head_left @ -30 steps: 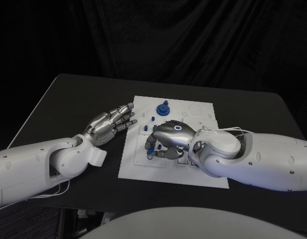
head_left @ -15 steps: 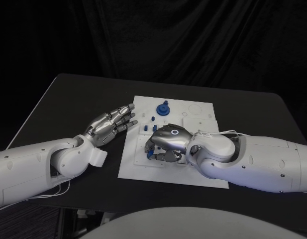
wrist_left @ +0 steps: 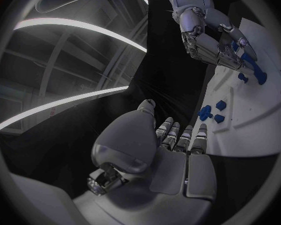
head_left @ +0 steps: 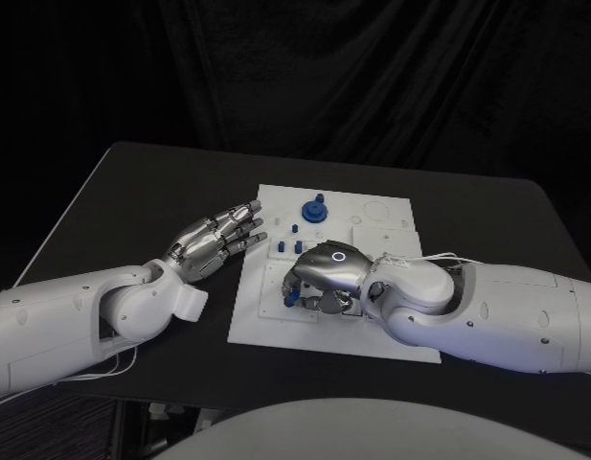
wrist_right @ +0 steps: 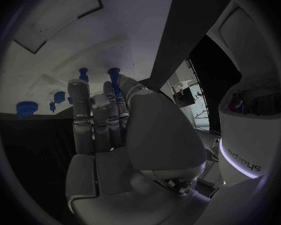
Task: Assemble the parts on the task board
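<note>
Black matte counter (head_left: 129, 182), dark curtain behind it. White flat task board (head_left: 275, 321) sits mid-counter, rectangular, with shallow cutouts toward its far side.

My left hand (head_left: 215, 240) is just off the board's left edge, above the counter, palm up and tilted, fingers straight and slightly spread, holding nothing. Left wrist view confirms: fingers (wrist_left: 178, 135) extended side by side, nothing in the palm.

My right hand (head_left: 326, 276) is over the middle of the board, knuckles up, fingers curled down onto the board among the small blue parts. A blue part (head_left: 292, 298) shows right at the fingertips; can't tell whether I'm pinching it or only touching. In the right wrist view my fingers (wrist_right: 93, 117) point at the board and a blue peg (wrist_right: 113, 75) stands just past the fingertips, contact unclear.

Other parts: round blue knob (head_left: 314, 208), stepped, upright at the far side of the board; a few small blue pegs (head_left: 282, 246) between it and my right hand.

Hands are silver metal, segmented; arms are smooth white shell. Parts look like glossy blue plastic.
</note>
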You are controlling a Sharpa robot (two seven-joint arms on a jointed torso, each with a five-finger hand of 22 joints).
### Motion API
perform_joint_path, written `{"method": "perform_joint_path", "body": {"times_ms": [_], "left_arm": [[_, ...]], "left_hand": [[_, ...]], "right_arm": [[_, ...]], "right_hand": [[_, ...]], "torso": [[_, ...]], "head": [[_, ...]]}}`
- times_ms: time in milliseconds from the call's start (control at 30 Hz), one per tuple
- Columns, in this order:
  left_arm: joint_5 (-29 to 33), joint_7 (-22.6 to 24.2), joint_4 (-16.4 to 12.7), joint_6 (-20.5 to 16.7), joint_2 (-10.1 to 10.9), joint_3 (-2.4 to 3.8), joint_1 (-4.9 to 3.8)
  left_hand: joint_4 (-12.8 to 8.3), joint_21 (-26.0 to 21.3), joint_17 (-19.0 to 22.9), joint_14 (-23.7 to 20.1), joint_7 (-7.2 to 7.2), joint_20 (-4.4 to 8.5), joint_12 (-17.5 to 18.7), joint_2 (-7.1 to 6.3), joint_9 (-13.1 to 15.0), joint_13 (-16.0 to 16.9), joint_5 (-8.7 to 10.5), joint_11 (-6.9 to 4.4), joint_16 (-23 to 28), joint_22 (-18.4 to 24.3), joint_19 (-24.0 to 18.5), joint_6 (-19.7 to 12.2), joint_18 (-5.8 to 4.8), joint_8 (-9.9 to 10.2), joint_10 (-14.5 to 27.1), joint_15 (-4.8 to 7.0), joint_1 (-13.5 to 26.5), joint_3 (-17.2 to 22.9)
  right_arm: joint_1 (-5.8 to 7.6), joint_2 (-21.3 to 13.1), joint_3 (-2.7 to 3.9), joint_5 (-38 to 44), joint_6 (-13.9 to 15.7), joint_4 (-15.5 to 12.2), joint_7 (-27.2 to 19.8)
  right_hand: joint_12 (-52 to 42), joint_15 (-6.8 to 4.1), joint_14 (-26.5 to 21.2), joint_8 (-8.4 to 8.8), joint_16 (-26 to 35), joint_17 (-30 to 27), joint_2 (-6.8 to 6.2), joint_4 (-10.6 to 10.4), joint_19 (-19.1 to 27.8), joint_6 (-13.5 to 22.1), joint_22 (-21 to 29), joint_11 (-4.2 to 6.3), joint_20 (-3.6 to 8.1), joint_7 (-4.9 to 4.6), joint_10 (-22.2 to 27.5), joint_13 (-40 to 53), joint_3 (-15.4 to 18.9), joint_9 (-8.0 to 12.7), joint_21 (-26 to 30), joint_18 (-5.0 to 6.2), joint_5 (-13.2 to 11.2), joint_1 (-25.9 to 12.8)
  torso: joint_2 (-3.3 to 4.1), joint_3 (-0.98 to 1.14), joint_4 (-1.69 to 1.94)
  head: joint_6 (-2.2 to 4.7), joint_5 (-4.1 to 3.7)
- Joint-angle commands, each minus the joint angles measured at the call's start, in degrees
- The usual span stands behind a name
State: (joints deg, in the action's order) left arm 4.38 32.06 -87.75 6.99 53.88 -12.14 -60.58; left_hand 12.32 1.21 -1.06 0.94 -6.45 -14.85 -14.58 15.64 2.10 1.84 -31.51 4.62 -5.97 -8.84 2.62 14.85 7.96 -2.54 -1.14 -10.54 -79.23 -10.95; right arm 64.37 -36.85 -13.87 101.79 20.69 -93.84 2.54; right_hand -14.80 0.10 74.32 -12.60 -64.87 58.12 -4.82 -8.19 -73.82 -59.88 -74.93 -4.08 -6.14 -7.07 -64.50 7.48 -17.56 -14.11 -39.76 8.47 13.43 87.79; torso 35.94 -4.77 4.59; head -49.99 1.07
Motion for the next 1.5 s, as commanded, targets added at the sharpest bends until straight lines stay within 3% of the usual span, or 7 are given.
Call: {"method": "perform_joint_path", "body": {"times_ms": [33,333,567,867,1067,1333,1500], "left_arm": [[-0.07,0.26,-0.06,0.89,-0.14,0.05,0.13],[-0.07,0.08,0.04,1.02,-0.30,0.05,0.23],[-0.07,-0.04,0.13,1.10,-0.34,0.05,0.28],[-0.07,-0.17,0.22,1.22,-0.45,0.05,0.31],[-0.07,-0.21,0.19,1.21,-0.40,0.05,0.35],[-0.07,0.01,0.19,0.85,-0.12,0.05,0.37],[-0.07,0.34,0.21,0.65,-0.02,0.05,0.38]], "left_hand": [[-0.37,0.33,-0.09,0.12,-0.05,-0.36,-0.30,0.09,0.07,0.09,-0.37,0.34,-0.24,0.08,-0.07,0.39,0.48,-0.21,-0.23,-0.30,-0.38,-0.02],[-0.42,0.32,-0.09,0.12,-0.05,-0.36,-0.27,0.14,0.05,0.08,-0.40,0.37,-0.24,0.12,-0.08,0.28,0.48,-0.20,-0.24,-0.30,-0.40,0.05],[-0.45,0.32,-0.09,0.12,-0.05,-0.36,-0.31,0.16,0.05,0.09,-0.41,0.37,-0.24,0.12,-0.08,0.33,0.48,-0.21,-0.24,-0.31,-0.41,0.09],[-0.47,0.32,-0.09,0.12,-0.07,-0.36,-0.31,0.19,0.05,0.09,-0.43,0.38,-0.27,0.11,-0.08,0.34,0.48,-0.22,-0.25,-0.32,-0.42,0.12],[-0.53,0.32,-0.09,0.12,-0.26,-0.37,-0.29,0.23,0.09,0.08,-0.46,0.41,-0.27,0.11,-0.08,0.63,0.47,-0.30,-0.25,-0.33,-0.44,0.20],[-0.61,0.32,-0.09,0.11,-0.28,-0.37,-0.33,0.20,0.08,0.08,-0.49,0.48,-0.28,0.11,-0.07,0.58,0.47,-0.32,-0.25,-0.33,-0.47,0.25],[-0.65,0.32,-0.09,0.11,-0.21,-0.37,-0.30,0.18,0.07,0.08,-0.50,0.50,-0.29,0.13,-0.08,0.50,0.47,-0.30,-0.25,-0.34,-0.48,0.27]], "right_arm": [[-0.16,-0.22,0.01,0.70,-0.89,-0.15,0.70],[-0.17,0.02,0.01,0.71,-1.89,0.11,1.14],[-0.34,0.65,0.00,0.71,-2.00,0.71,1.11],[-0.75,1.36,0.00,0.12,-1.37,1.55,0.36],[-0.83,0.71,0.00,-0.83,-0.17,1.26,0.00],[0.31,-4.21,0.30,-2.01,6.93,-2.64,-0.48],[3.69,-9.52,0.39,-4.71,9.97,-6.99,-0.60]], "right_hand": [[0.30,-0.10,-0.07,-0.25,0.34,-0.13,-0.04,0.28,-0.22,-0.32,-4.51,0.04,0.19,-0.15,-0.44,0.01,-0.04,-4.52,0.14,-0.41,0.36,0.37],[0.51,-0.06,-0.18,-0.20,0.50,-0.28,-0.07,0.15,-0.16,-0.24,-4.49,-0.02,0.18,-0.18,-0.51,-0.03,0.07,-4.64,0.19,-0.43,0.37,0.12],[2.02,0.51,-1.19,2.20,1.64,-1.25,-0.39,-0.71,0.92,3.49,-4.04,-0.68,-0.21,-0.96,0.38,-0.11,0.25,-4.23,2.17,-0.25,-0.21,-1.01],[4.85,2.58,-2.93,8.47,3.11,-2.60,-1.77,-3.13,2.76,13.72,-3.24,-3.19,-1.86,-0.42,8.67,0.11,1.98,-1.26,5.91,-0.01,-4.38,-4.18],[4.52,3.23,-4.81,9.08,3.84,-3.53,-1.49,-3.74,4.27,23.42,-2.68,-4.21,-2.86,1.37,16.65,1.28,5.70,2.90,9.33,0.62,-7.31,-5.76],[2.95,3.29,-4.81,8.62,3.60,-3.41,-1.44,-4.30,4.08,23.15,-2.76,-4.16,-2.93,1.47,17.49,2.15,6.72,3.49,9.28,0.65,-7.72,-5.48],[-1.12,2.80,-5.08,7.19,3.73,-3.69,0.03,-2.67,3.91,18.59,-2.86,-3.59,-2.53,1.38,16.70,4.06,5.64,3.39,9.47,0.73,-2.72,-1.38]], "torso": [[0.02,-0.02,0.07],[0.03,-0.01,0.06],[0.04,-0.03,0.02],[0.03,-0.03,0.12],[0.01,-0.05,0.10],[0.00,-0.06,0.07],[-0.01,-0.05,0.04]], "head": [[-0.01,-0.11],[-0.01,-0.28],[-0.01,-0.23],[-0.01,-0.36],[-0.01,-0.50],[-0.01,-0.95],[-0.01,-1.11]]}}
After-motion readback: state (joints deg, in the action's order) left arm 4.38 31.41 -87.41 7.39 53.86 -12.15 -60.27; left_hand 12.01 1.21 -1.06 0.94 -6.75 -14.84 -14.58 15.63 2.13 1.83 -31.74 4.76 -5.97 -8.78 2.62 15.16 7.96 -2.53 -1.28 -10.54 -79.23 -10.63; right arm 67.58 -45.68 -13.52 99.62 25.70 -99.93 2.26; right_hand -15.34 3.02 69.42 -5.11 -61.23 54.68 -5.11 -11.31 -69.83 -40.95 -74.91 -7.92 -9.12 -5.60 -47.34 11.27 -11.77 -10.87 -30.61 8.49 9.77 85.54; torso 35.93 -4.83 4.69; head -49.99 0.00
